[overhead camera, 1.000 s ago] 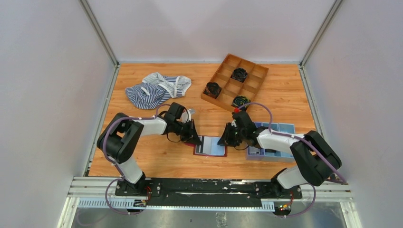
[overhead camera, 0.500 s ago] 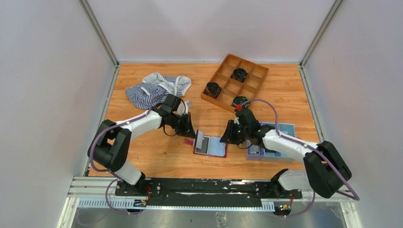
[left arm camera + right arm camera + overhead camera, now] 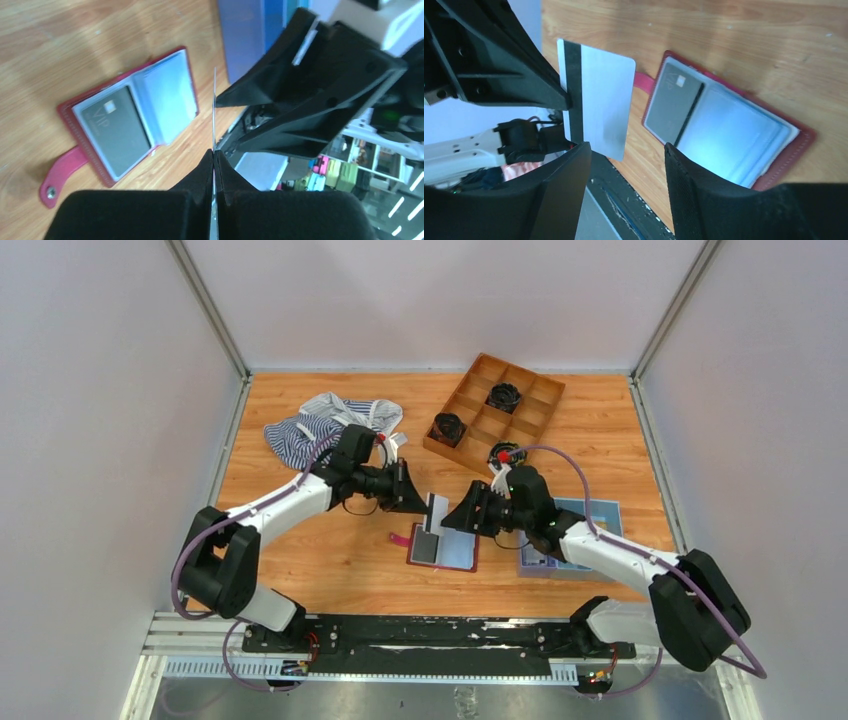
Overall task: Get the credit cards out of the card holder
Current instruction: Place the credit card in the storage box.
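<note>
Since a second ago the left gripper has risen off the wallet, taking a pale card up with it. The right gripper has left the wallet's right edge, swung in toward the card and spread its fingers. The wallet has not shifted.

The wallet lies open and flat on the wooden table, near the middle of its front half, with the strap tab out to the left. A dark card marked VIP sits in its left pocket. The right pocket shows pale blue.

The pale card has a black stripe and is held on edge in the air above the wallet's left part, clear of it. The left wrist view shows it edge-on.

The left gripper has its fingers pressed tight on one end of the card.

The right gripper has its fingers wide apart with part of the card between them. Its tips sit just beside the card's face. We cannot tell whether they touch.

A light-blue tray sits right of the wallet, under the right arm. At the back of the table stand a wooden divided box holding black coils and a striped cloth.
</note>
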Motion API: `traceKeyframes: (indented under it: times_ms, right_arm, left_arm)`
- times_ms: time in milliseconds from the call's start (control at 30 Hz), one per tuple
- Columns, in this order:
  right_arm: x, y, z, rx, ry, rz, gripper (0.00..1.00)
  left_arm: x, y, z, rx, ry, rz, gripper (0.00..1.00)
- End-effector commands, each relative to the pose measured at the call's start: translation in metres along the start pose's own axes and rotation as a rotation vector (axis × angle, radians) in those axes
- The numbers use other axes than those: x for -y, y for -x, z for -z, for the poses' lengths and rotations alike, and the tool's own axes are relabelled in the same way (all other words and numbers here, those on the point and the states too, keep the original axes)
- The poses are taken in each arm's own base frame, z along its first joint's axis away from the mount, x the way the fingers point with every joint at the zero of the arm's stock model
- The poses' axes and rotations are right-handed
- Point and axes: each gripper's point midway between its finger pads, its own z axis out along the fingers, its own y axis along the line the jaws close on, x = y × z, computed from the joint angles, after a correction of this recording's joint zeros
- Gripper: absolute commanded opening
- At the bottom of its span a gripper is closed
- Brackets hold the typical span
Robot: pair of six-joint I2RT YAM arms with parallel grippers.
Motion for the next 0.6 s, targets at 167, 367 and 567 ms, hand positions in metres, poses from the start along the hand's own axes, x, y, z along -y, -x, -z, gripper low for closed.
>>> traceKeyframes:
  times_ms: [167, 367, 567]
  right_arm:
    - [-0.038, 0.009, 0.008, 0.069, 0.277, -0.082, 0.63]
    - [-0.045, 0.021, 0.018, 0.134, 0.365, -0.126, 0.53]
    - [-0.046, 0.028, 0.027, 0.170, 0.381, -0.135, 0.36]
  left_arm:
    - [0.053, 0.012, 0.014, 0.026, -0.228, -0.026, 0.00]
    - [0.049, 0.009, 0.012, 0.016, -0.224, -0.018, 0.00]
    - [0.046, 0.007, 0.011, 0.012, -0.219, -0.016, 0.00]
